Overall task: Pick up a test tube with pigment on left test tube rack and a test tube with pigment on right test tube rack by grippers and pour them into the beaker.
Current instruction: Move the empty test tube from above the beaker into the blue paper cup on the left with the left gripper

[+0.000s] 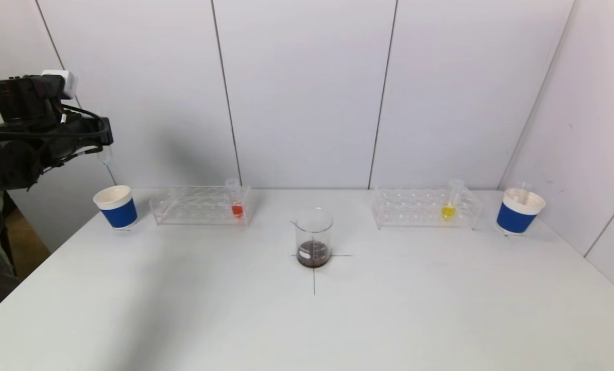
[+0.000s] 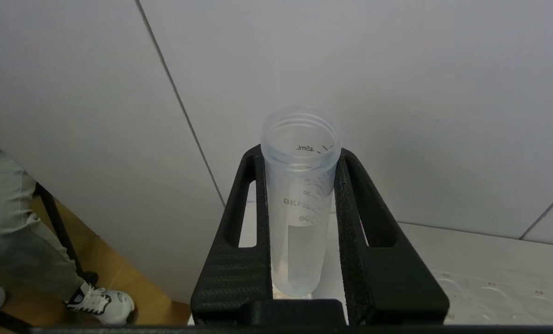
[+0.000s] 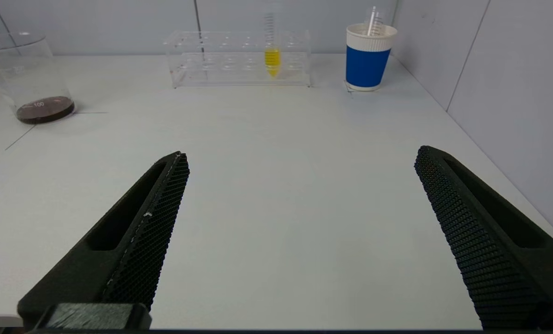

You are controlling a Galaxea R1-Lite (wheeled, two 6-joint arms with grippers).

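Observation:
My left gripper (image 1: 102,145) is raised high at the far left, above the left blue cup (image 1: 116,207). It is shut on a clear, empty test tube (image 2: 299,208), seen between its fingers in the left wrist view. The left rack (image 1: 199,206) holds a tube with red pigment (image 1: 236,202). The right rack (image 1: 425,208) holds a tube with yellow pigment (image 1: 450,203). The beaker (image 1: 313,238) stands at the table's middle with dark brown liquid at its bottom. My right gripper (image 3: 302,153) is open and empty, well above the table's near right part; the head view does not show it.
A second blue cup (image 1: 519,211) with a clear tube in it stands at the far right, beside the right rack. Wall panels rise close behind the racks and along the right side. The table's left edge drops to the floor near a person's leg (image 2: 21,232).

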